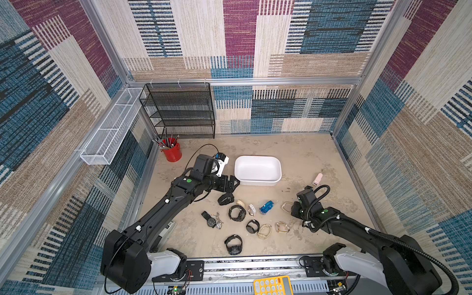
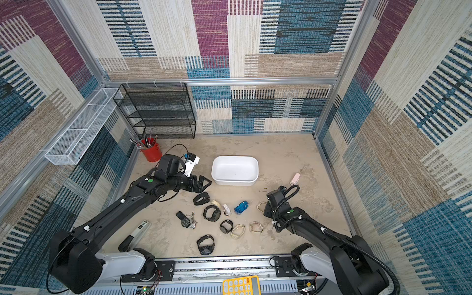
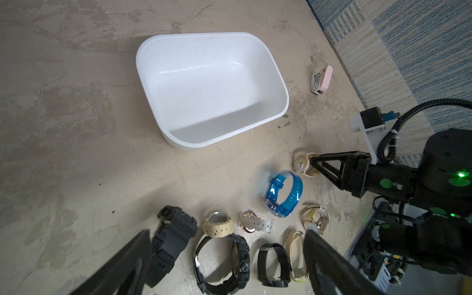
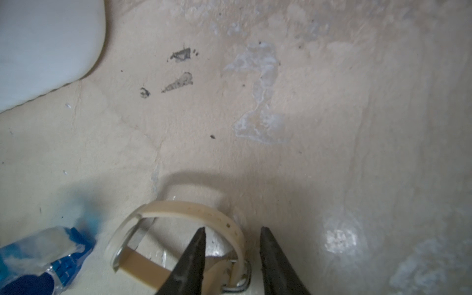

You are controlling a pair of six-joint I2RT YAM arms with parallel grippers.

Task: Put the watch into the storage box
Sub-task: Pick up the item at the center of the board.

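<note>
The white storage box point(image 1: 258, 181) point(image 2: 235, 182) point(image 3: 209, 89) stands empty at mid-table. Several watches lie in front of it. My right gripper point(image 4: 232, 231) point(image 3: 315, 164) is open and low over a cream watch point(image 4: 191, 208) point(image 1: 287, 206), its jaws standing either side of the strap near the buckle with gaps on both sides. A blue watch point(image 4: 38, 255) point(image 3: 284, 194) lies just beside it. My left gripper point(image 1: 233, 182) point(image 3: 227, 232) hangs wide open by the box's near left corner, above a black watch point(image 1: 226, 199), holding nothing.
A red pen cup point(image 1: 172, 152), a black mesh rack point(image 1: 178, 112) and a white wire tray point(image 1: 112, 127) stand at the back left. A pink stapler point(image 1: 317, 179) lies right of the box. A yellow calculator point(image 1: 273, 286) sits at the front rail.
</note>
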